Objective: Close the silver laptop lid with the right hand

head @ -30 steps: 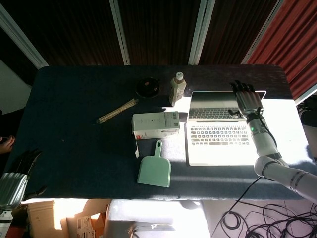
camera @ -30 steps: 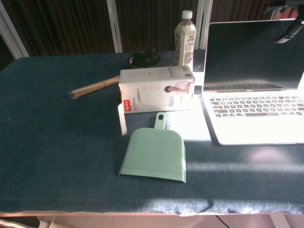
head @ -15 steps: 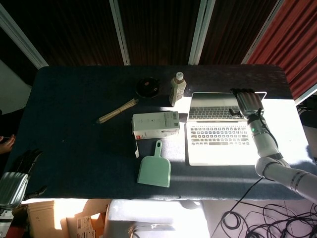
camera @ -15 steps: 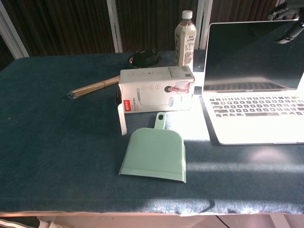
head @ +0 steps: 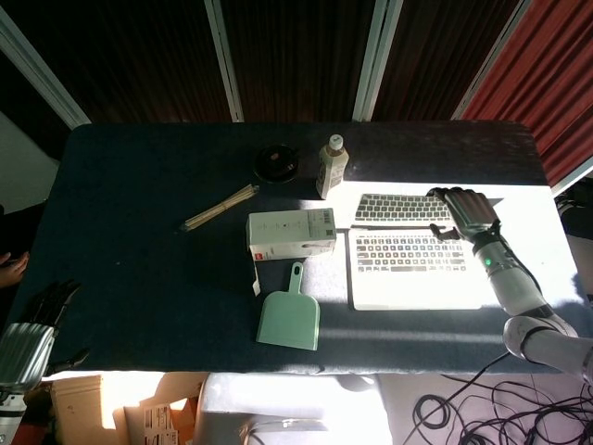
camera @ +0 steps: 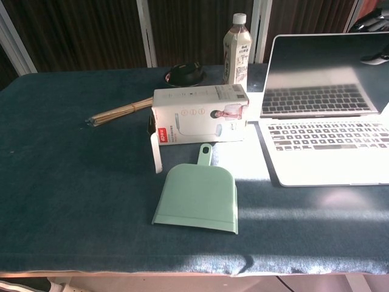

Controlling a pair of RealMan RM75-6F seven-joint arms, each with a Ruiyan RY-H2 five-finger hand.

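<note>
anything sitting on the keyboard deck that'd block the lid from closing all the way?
Nothing visible. The laptop keyboard deck is bare in both views, and the right hand is already on the upper right edge of the lid. The bottle and white box stand off to the laptop's left.

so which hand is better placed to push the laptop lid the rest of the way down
Right. The right hand is on the top edge of the half-lowered laptop lid; the left hand hangs off the table's near-left corner, far from it.
</note>
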